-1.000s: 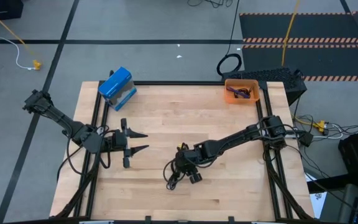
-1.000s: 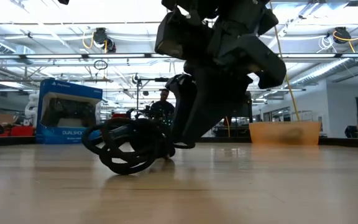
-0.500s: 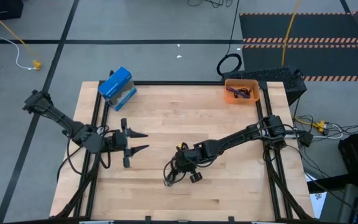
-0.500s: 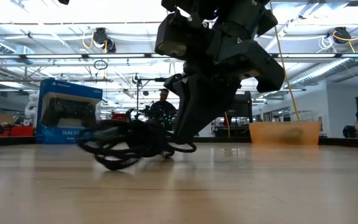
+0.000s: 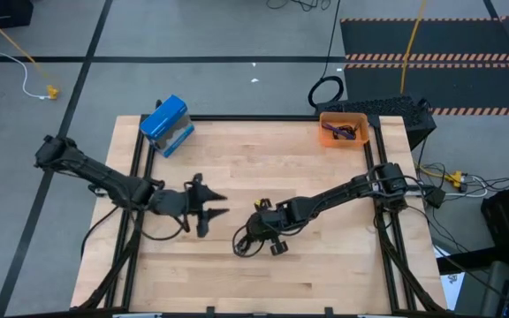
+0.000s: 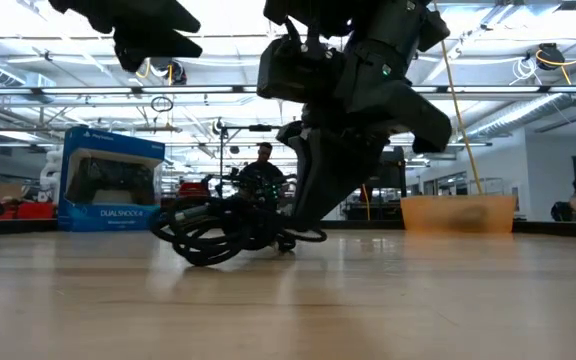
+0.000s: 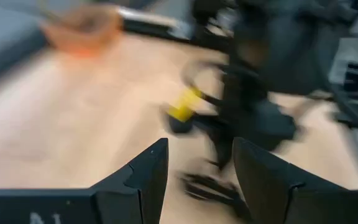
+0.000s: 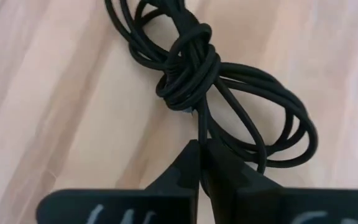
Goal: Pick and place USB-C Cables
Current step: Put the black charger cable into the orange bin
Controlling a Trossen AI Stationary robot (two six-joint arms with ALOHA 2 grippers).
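The right gripper (image 8: 199,163) pinches a knotted black cable (image 8: 210,81) (glossy, looped) on the pale wooden table (image 5: 325,265); the left gripper (image 5: 212,201) hovers nearby, fingers spread.

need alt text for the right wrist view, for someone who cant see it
The right gripper, its two dark fingers pinched together, grips a strand of a black bundled cable lying on the light wooden table. The cable is knotted around its middle, with loops fanning out to either side.
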